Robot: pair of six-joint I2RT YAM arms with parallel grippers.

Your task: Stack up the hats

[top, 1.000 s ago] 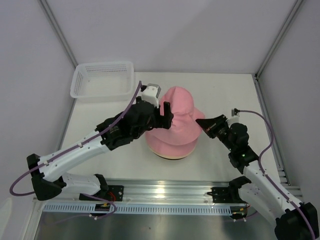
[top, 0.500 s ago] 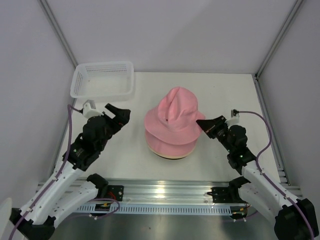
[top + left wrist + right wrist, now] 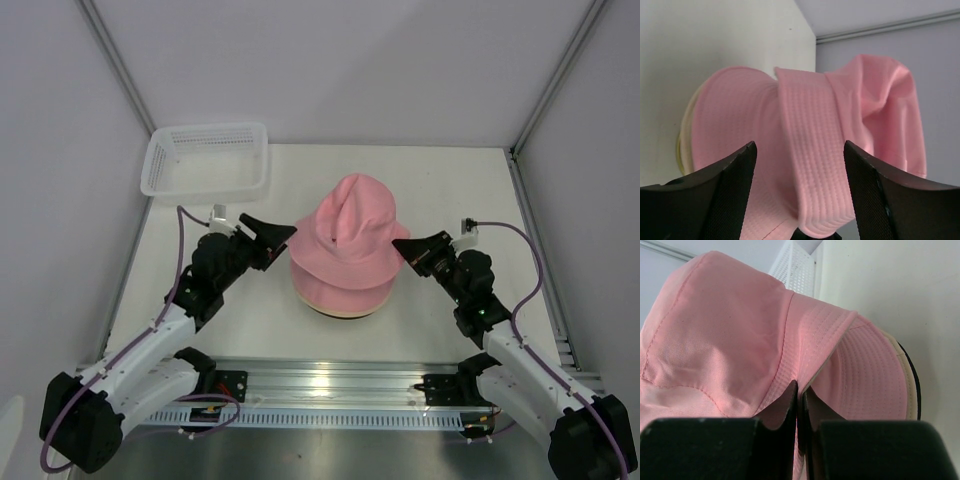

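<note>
The top pink hat [image 3: 345, 225] sits crooked on the other hats [image 3: 340, 297] mid-tabletop [image 3: 450, 170] — its right brim clamped in the right claw [image 3: 408, 250]. The left claw [image 3: 278, 233], fingers spread wide around the left brim, should pinch it — then both tug down evenly.

Hats: 4 in one pile. Pink x2: top pink hat [image 3: 350, 215] + lower pink hat [image 3: 345, 288]. Beige hat [image 3: 335, 311] x1, only rim showing. Black hat [image 3: 918, 395] x1, thin edge seen in right wrist view. Basket [image 3: 205, 160] x1, white mesh. Arms x2, 1 gripper ea.: left gripper [image 3: 275, 232], right gripper [image 3: 403, 245].
</note>
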